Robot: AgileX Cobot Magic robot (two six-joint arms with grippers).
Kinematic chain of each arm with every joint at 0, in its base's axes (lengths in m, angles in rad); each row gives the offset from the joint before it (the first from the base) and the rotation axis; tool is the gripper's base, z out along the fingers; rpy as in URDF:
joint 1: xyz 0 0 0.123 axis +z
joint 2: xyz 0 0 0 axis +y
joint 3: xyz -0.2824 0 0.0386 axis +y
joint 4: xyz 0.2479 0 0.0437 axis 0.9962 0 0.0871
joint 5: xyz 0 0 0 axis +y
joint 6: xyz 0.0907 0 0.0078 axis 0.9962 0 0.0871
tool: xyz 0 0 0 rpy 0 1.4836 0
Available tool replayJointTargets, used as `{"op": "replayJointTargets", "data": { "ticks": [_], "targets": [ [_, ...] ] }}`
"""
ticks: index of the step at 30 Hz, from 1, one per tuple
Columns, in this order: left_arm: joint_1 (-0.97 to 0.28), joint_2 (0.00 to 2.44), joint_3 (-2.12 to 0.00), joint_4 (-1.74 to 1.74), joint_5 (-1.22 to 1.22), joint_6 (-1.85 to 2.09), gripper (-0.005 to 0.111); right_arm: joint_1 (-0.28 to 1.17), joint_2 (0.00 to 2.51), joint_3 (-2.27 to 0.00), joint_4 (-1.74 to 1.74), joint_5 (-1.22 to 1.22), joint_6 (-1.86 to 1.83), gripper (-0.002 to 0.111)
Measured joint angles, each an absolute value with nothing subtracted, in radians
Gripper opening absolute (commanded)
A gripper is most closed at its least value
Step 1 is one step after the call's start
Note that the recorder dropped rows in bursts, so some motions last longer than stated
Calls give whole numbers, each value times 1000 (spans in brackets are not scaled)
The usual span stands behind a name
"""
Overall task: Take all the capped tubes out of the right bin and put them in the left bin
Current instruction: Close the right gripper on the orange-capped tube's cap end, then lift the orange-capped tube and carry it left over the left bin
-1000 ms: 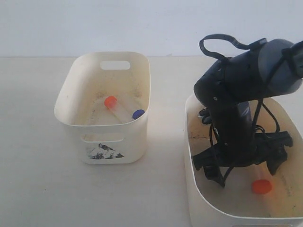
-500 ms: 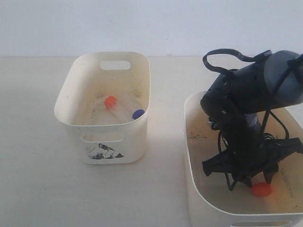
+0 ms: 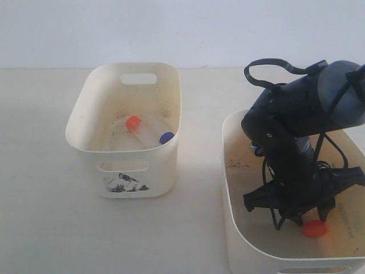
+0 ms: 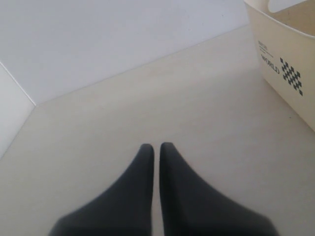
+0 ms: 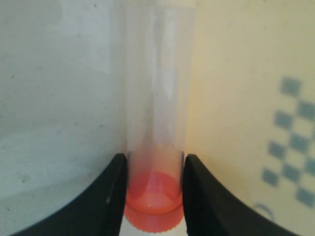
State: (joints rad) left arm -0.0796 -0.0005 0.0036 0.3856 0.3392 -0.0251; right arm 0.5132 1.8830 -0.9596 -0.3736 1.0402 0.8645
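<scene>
The left bin (image 3: 137, 165), with a dark sticker on its front, holds an orange-capped tube (image 3: 133, 122) and a blue-capped tube (image 3: 166, 137). My right gripper (image 3: 311, 220) reaches down into the right bin (image 3: 234, 228). It is shut on another orange-capped tube (image 5: 157, 98) just above the cap (image 3: 314, 229), with a finger pressed to each side (image 5: 155, 162). This tube lies low in the bin beside the wall. A second blue-capped tube is not visible. My left gripper (image 4: 157, 146) is shut on nothing above bare table, out of the exterior view.
The right arm and its cables fill much of the right bin and hide part of its floor. A cream bin wall (image 4: 290, 64) with a checker mark and lettering stands off to one side of the left gripper. A pale wall rises behind the table.
The right gripper dropped deeper into the right bin and came down over the orange-capped tube. In the last half second it has barely moved. The left bin's tubes stayed put.
</scene>
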Motion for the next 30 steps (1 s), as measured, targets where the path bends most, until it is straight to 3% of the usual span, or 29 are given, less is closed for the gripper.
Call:
{"op": "replayJointTargets", "data": {
  "ticks": [13,24,30],
  "targets": [
    [-80,0,4,386,339,-25,4,510,1825,-996,-251,1055,766,0],
    [-80,0,4,386,339,-25,4,502,1475,-996,-184,1073,727,0],
    [-80,0,4,386,339,-25,4,501,1268,-996,-97,894,623,0]
  ]
}}
